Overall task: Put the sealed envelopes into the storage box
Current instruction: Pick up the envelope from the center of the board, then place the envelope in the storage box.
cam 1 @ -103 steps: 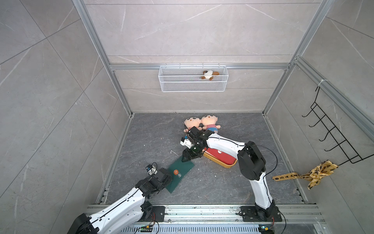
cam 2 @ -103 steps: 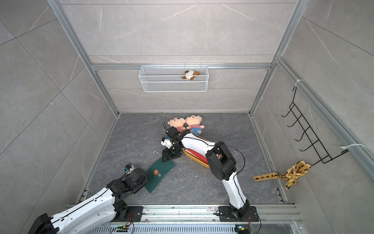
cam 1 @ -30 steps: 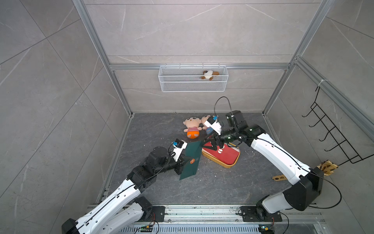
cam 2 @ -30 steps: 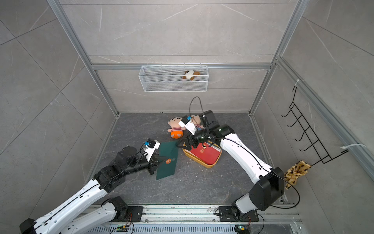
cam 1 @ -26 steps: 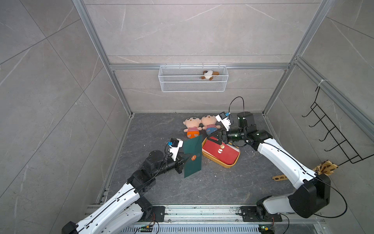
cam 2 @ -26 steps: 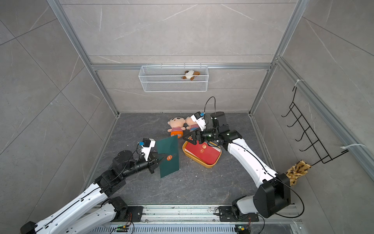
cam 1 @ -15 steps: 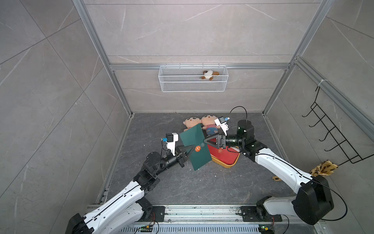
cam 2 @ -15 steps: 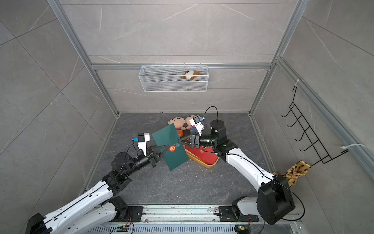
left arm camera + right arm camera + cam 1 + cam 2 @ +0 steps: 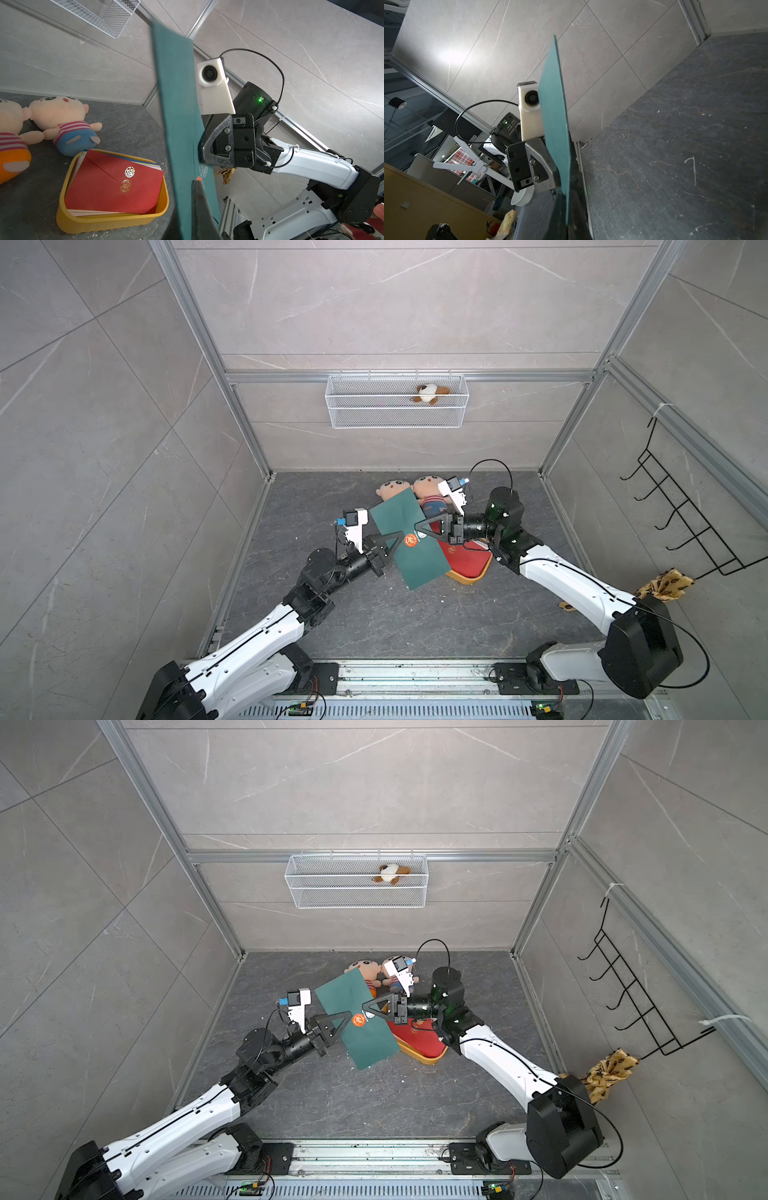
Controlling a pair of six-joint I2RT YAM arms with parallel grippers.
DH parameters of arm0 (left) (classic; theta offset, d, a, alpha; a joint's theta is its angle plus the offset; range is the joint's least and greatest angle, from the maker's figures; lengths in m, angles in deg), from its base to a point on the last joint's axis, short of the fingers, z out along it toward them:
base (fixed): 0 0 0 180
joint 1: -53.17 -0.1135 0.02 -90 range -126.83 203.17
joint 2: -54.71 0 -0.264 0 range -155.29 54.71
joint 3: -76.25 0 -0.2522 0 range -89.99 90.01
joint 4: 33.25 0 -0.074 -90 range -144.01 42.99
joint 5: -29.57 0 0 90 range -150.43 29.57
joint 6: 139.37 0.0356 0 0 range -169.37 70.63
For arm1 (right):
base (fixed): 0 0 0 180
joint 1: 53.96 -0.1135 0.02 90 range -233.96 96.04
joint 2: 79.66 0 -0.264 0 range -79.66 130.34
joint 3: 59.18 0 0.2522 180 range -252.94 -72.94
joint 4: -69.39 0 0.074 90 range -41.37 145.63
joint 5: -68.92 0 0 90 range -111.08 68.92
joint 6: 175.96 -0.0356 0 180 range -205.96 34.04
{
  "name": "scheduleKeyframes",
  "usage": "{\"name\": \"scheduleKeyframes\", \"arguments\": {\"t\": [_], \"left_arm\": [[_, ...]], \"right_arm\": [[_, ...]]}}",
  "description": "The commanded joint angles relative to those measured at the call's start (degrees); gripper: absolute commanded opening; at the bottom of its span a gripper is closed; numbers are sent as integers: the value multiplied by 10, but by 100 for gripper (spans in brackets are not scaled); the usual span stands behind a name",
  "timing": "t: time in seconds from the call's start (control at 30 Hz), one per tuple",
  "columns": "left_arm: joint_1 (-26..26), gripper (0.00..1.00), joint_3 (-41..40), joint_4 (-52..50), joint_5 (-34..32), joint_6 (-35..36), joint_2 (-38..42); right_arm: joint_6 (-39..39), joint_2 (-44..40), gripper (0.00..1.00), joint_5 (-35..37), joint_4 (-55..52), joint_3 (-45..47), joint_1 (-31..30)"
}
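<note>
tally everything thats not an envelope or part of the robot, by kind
plush toys: 3
wire basket: 1
yellow storage box: 1
black hook rack: 1
yellow patterned cloth: 1
total: 7

Dark grey tabletop (image 9: 374, 614): two plush dolls (image 9: 68, 122), yellow storage box (image 9: 104, 222) just beside.

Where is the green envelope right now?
In both top views the dark green paper envelope hangs in the air mid-scene, pinched between both arms' jaws, right beside the mustard-yellow plastic tray.
</note>
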Motion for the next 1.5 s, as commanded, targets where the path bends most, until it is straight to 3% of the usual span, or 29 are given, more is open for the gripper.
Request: {"name": "scheduleKeyframes", "arguments": {"t": [0.0,0.07,0.13,0.2,0.3,0.43,0.57,0.8,1.47], "left_arm": [[0,29,18,3,-42,-3,11],[0,58,24,-80,-94,7,28],[0,74,32,-221,-221,5,51],[-1,81,37,-357,-347,-9,64],[-2,81,26,-463,-423,-5,80],[-3,82,-17,-474,-426,-10,134],[-2,82,-44,-472,-418,-8,184],[-2,82,-50,-496,-414,-9,195],[-2,83,-62,-463,-360,-3,179]], "right_arm": [[151,-8,0,7,-199,-59,-5],[304,-5,0,76,-405,-127,-3],[426,20,0,180,-578,-203,-1],[491,52,0,249,-680,-253,8],[544,94,0,351,-763,-291,19],[588,137,0,438,-804,-304,28],[612,165,0,465,-804,-322,35],[635,231,0,507,-831,-384,40],[623,291,0,452,-756,-334,47]]}}
